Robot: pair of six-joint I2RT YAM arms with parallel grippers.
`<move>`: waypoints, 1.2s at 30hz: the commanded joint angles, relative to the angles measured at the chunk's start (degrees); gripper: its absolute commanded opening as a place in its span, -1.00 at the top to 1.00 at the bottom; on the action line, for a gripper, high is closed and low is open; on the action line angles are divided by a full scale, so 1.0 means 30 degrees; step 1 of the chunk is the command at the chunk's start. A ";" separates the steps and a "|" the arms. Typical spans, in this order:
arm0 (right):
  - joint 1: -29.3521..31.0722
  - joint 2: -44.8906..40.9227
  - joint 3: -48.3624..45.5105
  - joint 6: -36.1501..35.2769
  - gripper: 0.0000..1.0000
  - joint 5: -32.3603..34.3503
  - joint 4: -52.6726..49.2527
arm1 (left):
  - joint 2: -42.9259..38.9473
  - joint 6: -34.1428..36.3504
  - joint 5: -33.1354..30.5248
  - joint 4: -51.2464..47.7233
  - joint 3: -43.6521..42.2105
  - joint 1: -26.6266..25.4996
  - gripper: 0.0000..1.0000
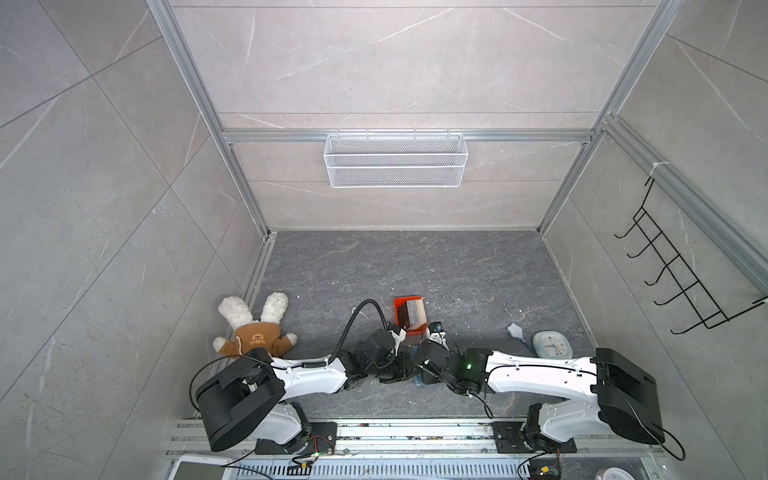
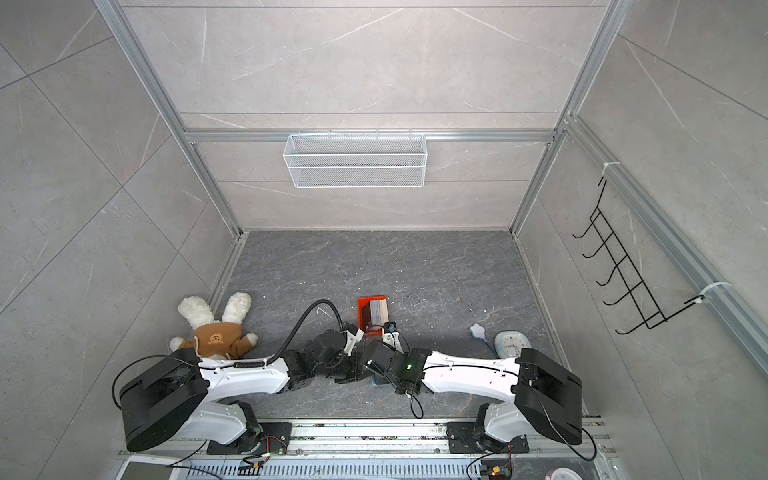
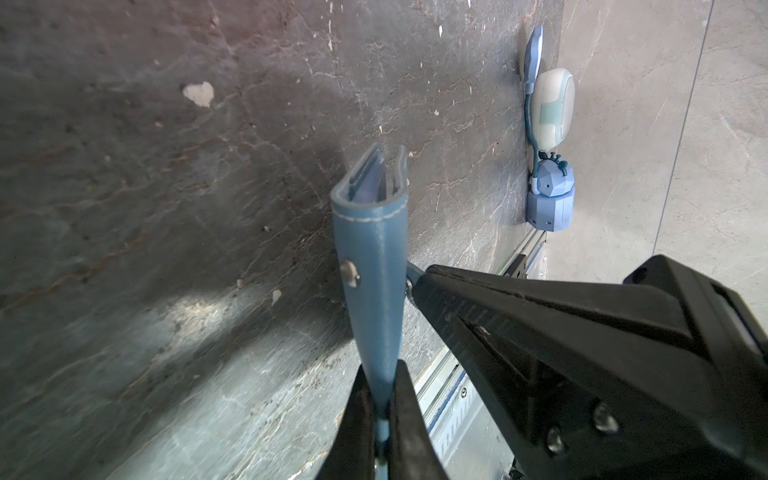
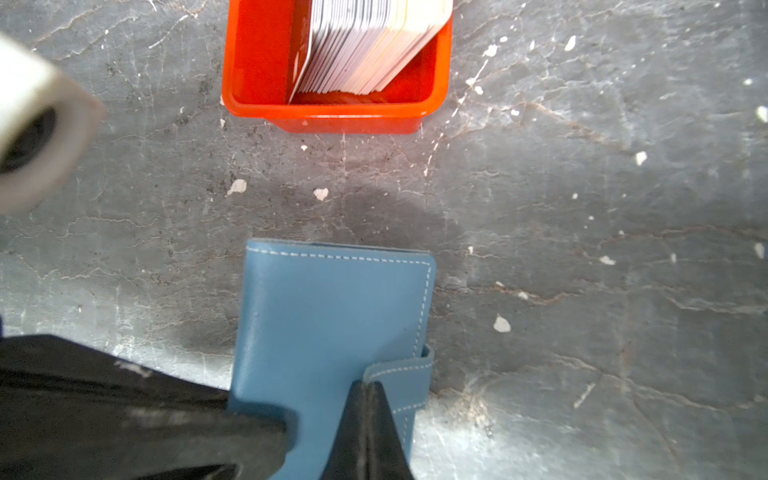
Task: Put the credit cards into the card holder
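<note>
The card holder (image 4: 332, 316) is a blue stitched wallet, folded shut and held a little above the dark table. My left gripper (image 3: 382, 374) is shut on one of its edges; the wallet's open end (image 3: 370, 183) points away from that wrist camera. My right gripper (image 4: 368, 384) is shut on the snap tab (image 4: 401, 372) at the wallet's side. The credit cards (image 4: 365, 45) stand as a leaning stack in a small orange tray (image 4: 332, 116) just beyond the wallet. In both top views the tray (image 1: 400, 316) (image 2: 363, 311) lies just behind the two grippers, and the wallet is almost hidden beneath them.
A plush rabbit (image 1: 253, 328) lies at the left wall. A pale clock (image 1: 550, 343) and a small blue item (image 1: 515, 332) sit at the right. A white wire basket (image 1: 395, 160) hangs on the back wall, and a black hook rack (image 1: 681, 282) on the right wall.
</note>
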 commanded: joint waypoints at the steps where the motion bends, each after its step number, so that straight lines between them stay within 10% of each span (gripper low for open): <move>1: 0.0052 -0.0421 -0.0359 0.0390 1.00 0.1338 -0.1224 | 0.0061 0.0479 -0.0328 -0.1098 0.0305 -0.0147 1.00; 21: 0.0229 -0.0826 -0.0271 0.0405 1.00 0.1892 -0.1428 | 0.0187 0.0565 -0.0849 -0.2322 0.0610 -0.0214 0.99; 36: 0.0462 -0.2434 0.0428 0.0011 1.00 0.2518 -0.2275 | 0.0430 0.0300 -0.1389 -0.3231 0.1142 -0.0301 0.23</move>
